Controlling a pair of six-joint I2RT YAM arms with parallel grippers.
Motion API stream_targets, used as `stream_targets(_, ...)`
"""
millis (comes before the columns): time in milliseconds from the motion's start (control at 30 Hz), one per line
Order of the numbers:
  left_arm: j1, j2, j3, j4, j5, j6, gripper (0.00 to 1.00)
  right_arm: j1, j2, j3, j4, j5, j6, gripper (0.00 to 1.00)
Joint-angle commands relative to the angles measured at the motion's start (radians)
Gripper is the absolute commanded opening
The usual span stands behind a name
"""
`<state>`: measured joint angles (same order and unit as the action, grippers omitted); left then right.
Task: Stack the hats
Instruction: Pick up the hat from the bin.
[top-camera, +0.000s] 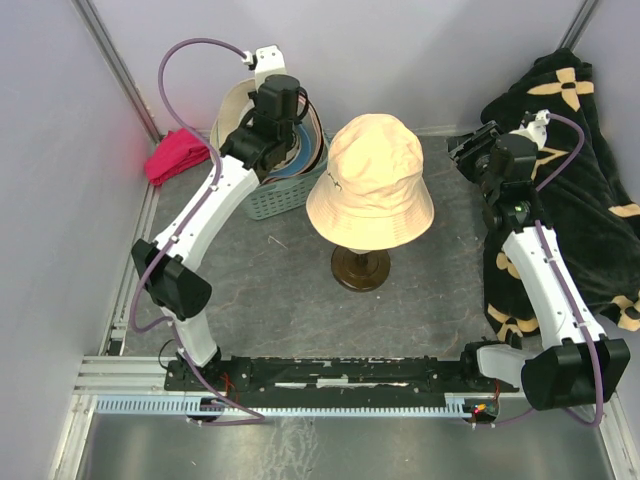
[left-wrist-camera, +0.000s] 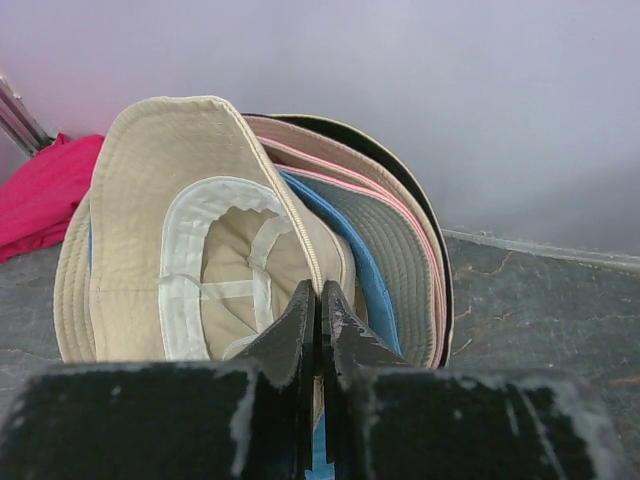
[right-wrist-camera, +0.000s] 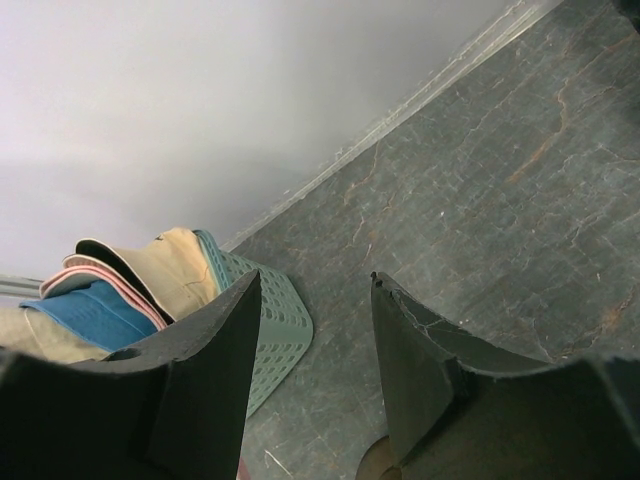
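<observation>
grey stone-patterned worktop (top-camera: 430, 310), pale walls on three sides. a large black cloth (top-camera: 590, 170) lies at three o'clock. at the centre a cream hat (top-camera: 372, 180) sits on a wooden stand (top-camera: 361, 268). at ten o'clock from it a green basket (top-camera: 275, 195) holds the other hats on edge, and a magenta cloth (top-camera: 178, 155) lies further out the same way.

the left gripper (left-wrist-camera: 320, 300) is clenched on the brim edge of the tan hat (left-wrist-camera: 150, 230), the nearest one in the basket. the right gripper (right-wrist-camera: 312, 285) hangs released and empty near three o'clock.

to do this lift well, i would draw the tan hat straight up until its brim clears the basket rim. the blue hat (left-wrist-camera: 350, 160) presses against it and may drag along. then carry it towards four o'clock and lower it crown-up over the cream hat, centred, so the stand does not tip.

count: one hat on the stand. four show in the basket: tan, pink, blue hat (left-wrist-camera: 372, 285), black hat (left-wrist-camera: 340, 128). one basket, one stand, two cloths.
</observation>
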<state>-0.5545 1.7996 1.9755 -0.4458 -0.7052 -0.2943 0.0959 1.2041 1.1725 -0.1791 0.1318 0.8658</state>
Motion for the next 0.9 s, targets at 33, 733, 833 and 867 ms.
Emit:
stream_targets(33, 0.014, -0.07, 0.05, 0.084, -0.025, -0.014, 0.03, -0.002, -0.035, 0.043, 0.046, -0.008, -0.021, 0.56)
stream_targets(733, 0.031, -0.129, 0.113, 0.17, -0.043, -0.009, 0.03, -0.004, -0.052, 0.09, 0.049, -0.02, -0.036, 0.56)
stream_targets(833, 0.03, -0.123, 0.129, 0.195, -0.067, 0.007, 0.03, -0.003, -0.049, 0.11, 0.06, -0.04, -0.046, 0.56)
stream_targets(867, 0.031, -0.121, 0.138, 0.201, -0.072, 0.013, 0.03, -0.002, -0.049, 0.117, 0.061, -0.048, -0.051, 0.56)
